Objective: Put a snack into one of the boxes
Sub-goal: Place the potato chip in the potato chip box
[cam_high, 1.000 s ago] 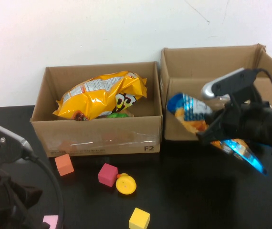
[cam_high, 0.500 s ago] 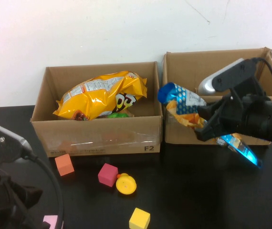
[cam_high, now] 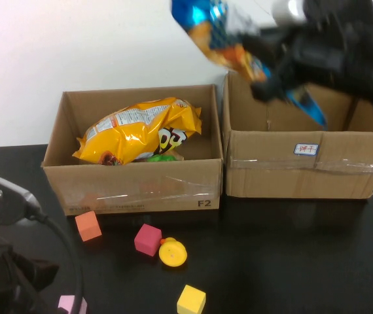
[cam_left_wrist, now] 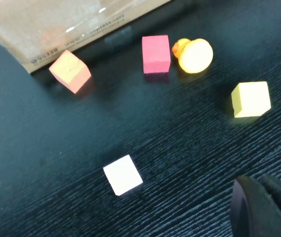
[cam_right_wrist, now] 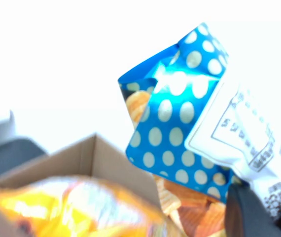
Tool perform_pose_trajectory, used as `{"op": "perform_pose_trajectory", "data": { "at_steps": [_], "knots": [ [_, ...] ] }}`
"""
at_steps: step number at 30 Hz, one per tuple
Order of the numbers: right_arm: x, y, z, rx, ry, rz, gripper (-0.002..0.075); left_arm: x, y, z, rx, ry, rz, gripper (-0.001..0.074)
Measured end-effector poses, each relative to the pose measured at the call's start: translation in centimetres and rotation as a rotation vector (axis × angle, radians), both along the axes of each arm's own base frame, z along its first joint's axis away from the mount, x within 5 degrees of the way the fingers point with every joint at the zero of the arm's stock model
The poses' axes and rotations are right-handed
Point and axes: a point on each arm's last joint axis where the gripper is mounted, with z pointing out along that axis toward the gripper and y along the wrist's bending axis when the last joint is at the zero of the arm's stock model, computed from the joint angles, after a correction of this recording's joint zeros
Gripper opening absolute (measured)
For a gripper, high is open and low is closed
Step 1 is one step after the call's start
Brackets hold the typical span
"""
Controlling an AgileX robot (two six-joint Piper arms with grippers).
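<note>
Snack bag (cam_high: 229, 39), blue with chips printed on it, hangs at the upper right of the frame above the right box (cam_high: 304, 163), pinched in the right gripper's (cam_high: 268, 62) fingers. Nearest, lower left, the left gripper (cam_left_wrist: 266, 207) sits well above the dark surface (cam_high: 271, 261), fingers shut and empty. Loose blocks lie mid-frame. Behind them the left box (cam_high: 134, 190) holds a yellow bag (cam_high: 137, 131).

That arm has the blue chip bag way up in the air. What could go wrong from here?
1. The right tool pinches the blue bag near its middle, with both ends sticking out, and it could slip out.
2. The bag hangs above the wall between the two boxes; released here, it might catch on the right box rim, or land on the yellow bag in the left box.
The left tool sits shut, well above the blocks.
</note>
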Motion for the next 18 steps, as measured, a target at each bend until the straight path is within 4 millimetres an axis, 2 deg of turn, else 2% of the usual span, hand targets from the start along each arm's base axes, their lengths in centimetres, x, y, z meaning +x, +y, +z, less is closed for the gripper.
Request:
{"op": "perform_pose_trajectory", "data": {
  "at_steps": [1, 2, 5, 8, 11, 13, 15, 18],
  "knots": [
    [0.6, 0.6, 0.7, 0.001, -0.026, 0.010, 0.0069, -0.1, 0.1, 0.1, -0.001, -0.005, 0.000, -0.0001],
    [2.0, 1.8, 1.1, -0.005, -0.057, 0.025, 0.0069, -0.1, 0.1, 0.1, -0.003, -0.009, 0.000, -0.0001],
    [4.3, 4.5, 1.0, -0.062, -0.122, 0.059, 0.0069, -0.2, 0.1, 0.1, 0.002, 0.002, 0.003, -0.0001],
    [7.1, 7.3, -0.5, -0.145, -0.170, 0.046, 0.0069, -0.3, 0.1, 0.0, -0.006, 0.016, 0.008, -0.0001],
    [10.4, 9.8, -3.3, -0.196, -0.160, -0.022, 0.0085, -0.3, 0.1, 0.0, -0.016, 0.024, 0.014, -0.0001],
    [11.9, 10.7, -5.3, -0.222, -0.137, -0.078, 0.0146, -0.3, 0.1, 0.0, -0.022, 0.028, 0.021, -0.0001],
    [12.7, 11.4, -7.0, -0.231, -0.101, -0.132, 0.0243, -0.3, 0.1, 0.0, -0.027, 0.030, 0.027, -0.0001],
    [12.4, 12.5, -7.6, -0.227, -0.090, -0.123, 0.0323, -0.3, 0.1, 0.0, -0.029, 0.031, 0.030, -0.0001]
  ]
}}
